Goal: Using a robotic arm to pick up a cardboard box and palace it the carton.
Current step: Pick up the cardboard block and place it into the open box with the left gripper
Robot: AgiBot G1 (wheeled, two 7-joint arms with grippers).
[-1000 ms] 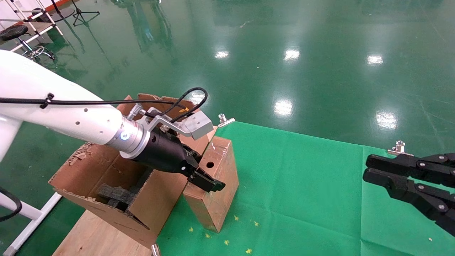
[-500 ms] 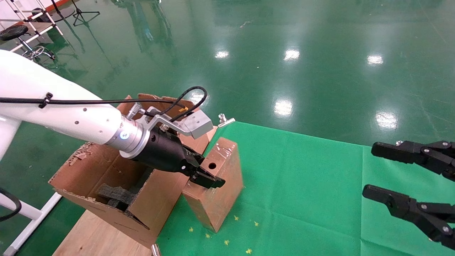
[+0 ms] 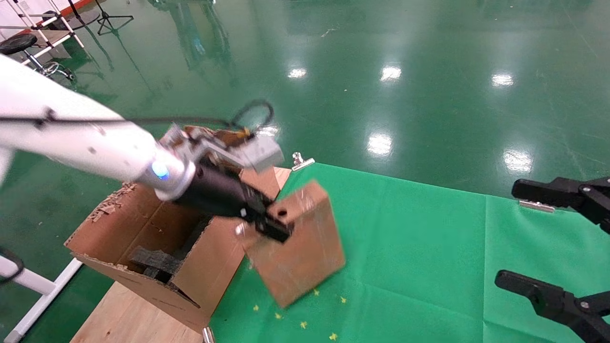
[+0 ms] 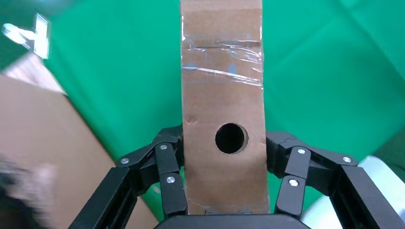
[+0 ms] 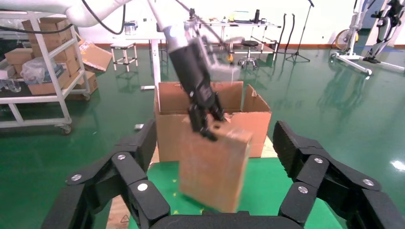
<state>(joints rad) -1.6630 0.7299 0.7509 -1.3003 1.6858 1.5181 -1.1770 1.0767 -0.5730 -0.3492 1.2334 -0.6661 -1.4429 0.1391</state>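
My left gripper (image 3: 267, 224), on the white robotic arm (image 3: 81, 143), is shut on the cardboard box (image 3: 300, 243). The small brown box with a round hole is lifted off the green cloth and tilted, just right of the carton (image 3: 157, 238). In the left wrist view the fingers (image 4: 167, 171) clamp both sides of the box (image 4: 222, 95) at the hole end. The carton has ragged flaps and black foam (image 3: 152, 259) inside. The right wrist view shows the box (image 5: 215, 167) hanging before the carton (image 5: 210, 119). My right gripper (image 3: 548, 243) is open and empty at the right edge.
A green cloth (image 3: 405, 247) covers the table and is held by metal clips (image 3: 301, 161). The carton stands on a wooden board (image 3: 128, 314) at the table's left end. Shiny green floor lies beyond. A shelf rack with boxes (image 5: 38, 62) stands far off.
My left gripper has lifted the cardboard box off the cloth and tilted it, bottom swinging right. My right gripper's jaws have spread wide open, from nearly closed a second ago.
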